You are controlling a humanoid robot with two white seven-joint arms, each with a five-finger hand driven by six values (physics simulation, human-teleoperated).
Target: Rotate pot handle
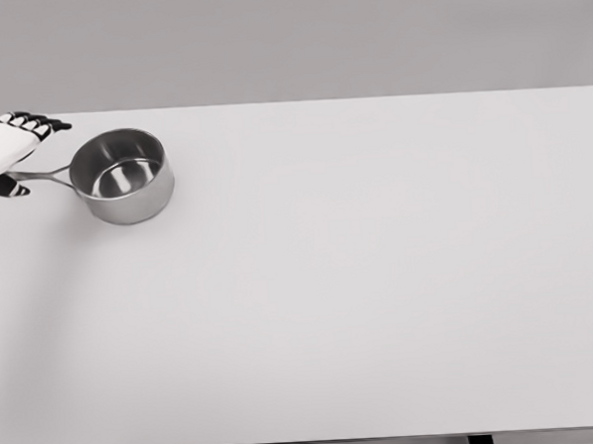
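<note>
Pot (123, 175) upright on table (379, 277), far-left corner region. Handle (43, 177) long axis points left from pot body, straight into left hand (6, 153). Hand at handle's outer end, fingers extended above it, thumb below: looks open, not gripped. Right arm out of view. Pivot likely about pot.

L hand (6, 150) far left, fingers (43, 122) extended.

silver pot (123, 177), white table (379, 277), white-black robot hand (9, 148)
</note>
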